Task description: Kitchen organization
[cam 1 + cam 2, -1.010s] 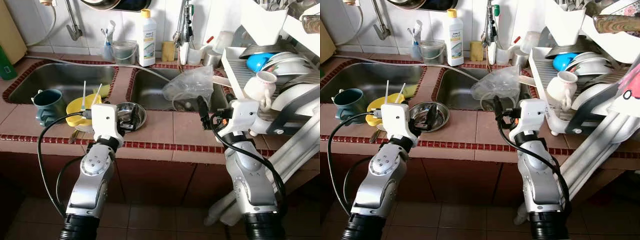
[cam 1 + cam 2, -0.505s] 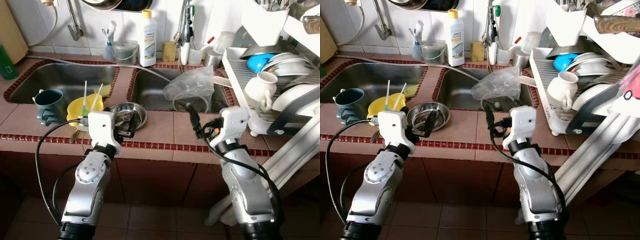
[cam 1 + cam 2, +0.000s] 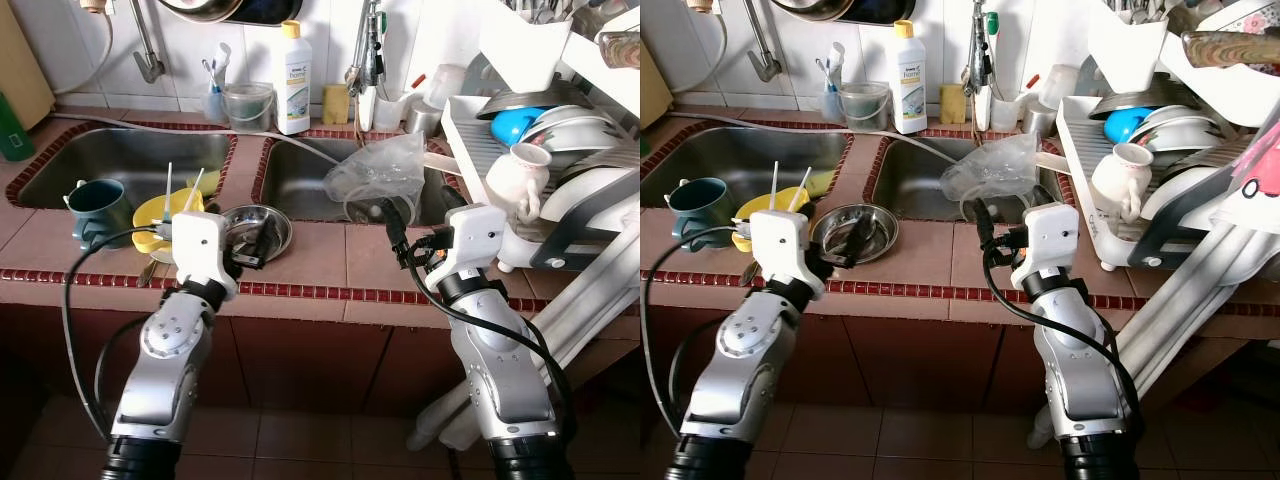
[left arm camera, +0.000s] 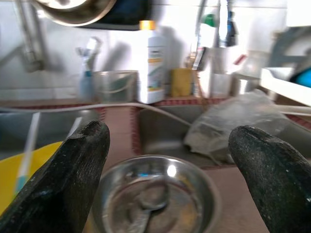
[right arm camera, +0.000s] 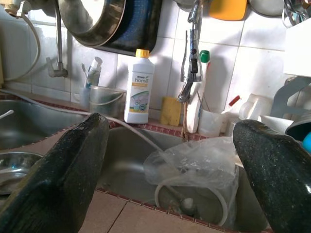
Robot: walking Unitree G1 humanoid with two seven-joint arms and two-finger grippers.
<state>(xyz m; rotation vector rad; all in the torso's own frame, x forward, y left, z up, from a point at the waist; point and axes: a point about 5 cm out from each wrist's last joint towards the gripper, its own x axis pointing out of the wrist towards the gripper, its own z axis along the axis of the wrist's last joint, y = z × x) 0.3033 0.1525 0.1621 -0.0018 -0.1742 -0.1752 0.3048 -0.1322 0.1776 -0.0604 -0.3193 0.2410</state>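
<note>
A steel bowl (image 3: 258, 226) holding a spoon sits on the tiled counter (image 3: 320, 255) between the two sinks; the left wrist view shows the steel bowl (image 4: 155, 199) just below the fingers. My left gripper (image 3: 255, 247) is open at the bowl's near rim, holding nothing. Over the counter's front, short of the right sink (image 3: 310, 185), my right gripper (image 3: 396, 232) hovers open and empty. It points at a crumpled clear plastic bag (image 3: 385, 168) lying in that sink, and the right wrist view shows the plastic bag (image 5: 194, 167) ahead between the fingers.
A yellow bowl (image 3: 160, 215) with straws and a teal mug (image 3: 97, 205) stand left of the steel bowl. A soap bottle (image 3: 293, 78), cups and a sponge line the back ledge. A full dish rack (image 3: 490, 140) with a white mug (image 3: 525, 172) crowds the right.
The right gripper dipped left and back toward the counter edge, then came forward again toward the right sink. The left gripper drew back slightly from the steel bowl.
</note>
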